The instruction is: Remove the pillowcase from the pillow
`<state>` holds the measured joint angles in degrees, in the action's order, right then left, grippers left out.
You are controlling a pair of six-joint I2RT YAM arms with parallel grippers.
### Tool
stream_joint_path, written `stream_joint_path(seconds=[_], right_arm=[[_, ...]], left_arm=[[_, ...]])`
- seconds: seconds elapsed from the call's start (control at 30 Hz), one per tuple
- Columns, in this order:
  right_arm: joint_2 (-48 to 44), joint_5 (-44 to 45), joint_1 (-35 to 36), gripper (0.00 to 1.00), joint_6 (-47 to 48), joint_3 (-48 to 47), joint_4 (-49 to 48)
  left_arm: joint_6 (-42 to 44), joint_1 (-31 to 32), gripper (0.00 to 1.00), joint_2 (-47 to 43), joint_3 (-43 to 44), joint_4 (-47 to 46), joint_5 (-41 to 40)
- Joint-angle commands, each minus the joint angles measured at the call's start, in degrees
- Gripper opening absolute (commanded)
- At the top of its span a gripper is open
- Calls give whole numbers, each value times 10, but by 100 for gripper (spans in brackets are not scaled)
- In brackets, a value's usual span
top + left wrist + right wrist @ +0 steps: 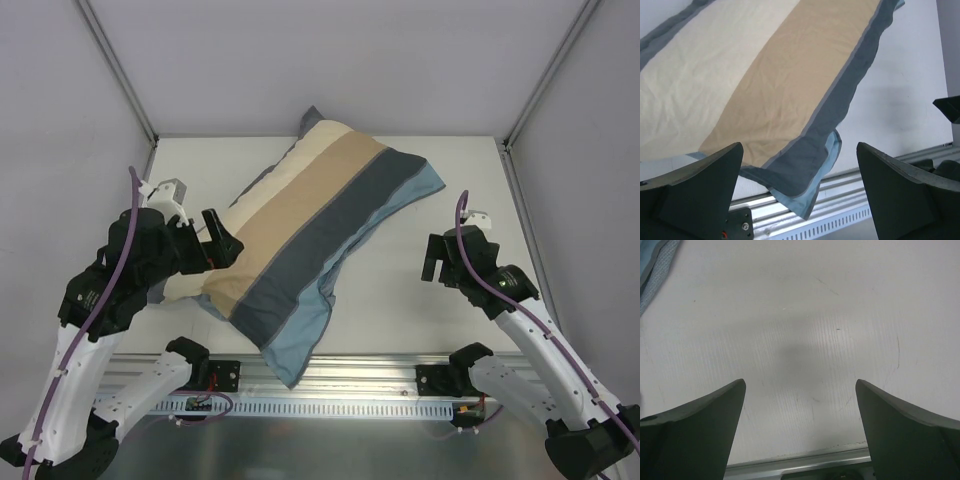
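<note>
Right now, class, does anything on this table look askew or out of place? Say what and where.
The striped pillowcase lies skewed diagonally across the table, and its light blue corner droops over the near edge onto the metal rail. Nothing looks spilled or damaged.

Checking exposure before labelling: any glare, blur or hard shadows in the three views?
Top external: even, sharp, no glare, soft shadow under the pillowcase. Left wrist: its stripes crisp, near fingers dark and soft. Right wrist: faint shadow mid table, fingers blurred.
</note>
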<state>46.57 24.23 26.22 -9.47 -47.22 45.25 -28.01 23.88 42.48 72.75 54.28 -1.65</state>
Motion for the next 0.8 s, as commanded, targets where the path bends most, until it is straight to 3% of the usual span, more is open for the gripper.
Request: stream_joint_path(seconds=[0.0, 0.37, 0.6, 0.77], right_arm=[[-5, 11, 1, 96, -7, -9, -9], [-17, -24, 1, 96, -4, 8, -32], [-10, -64, 1, 96, 5, 13, -45], [11, -93, 1, 96, 9, 15, -67]], left_arm=[[-7, -6, 99, 5, 16, 24, 51], [-22, -1, 99, -3, -33, 36, 72], [-34, 6, 99, -12, -119, 43, 76], [-85, 70, 99, -17, -179, 33, 73]])
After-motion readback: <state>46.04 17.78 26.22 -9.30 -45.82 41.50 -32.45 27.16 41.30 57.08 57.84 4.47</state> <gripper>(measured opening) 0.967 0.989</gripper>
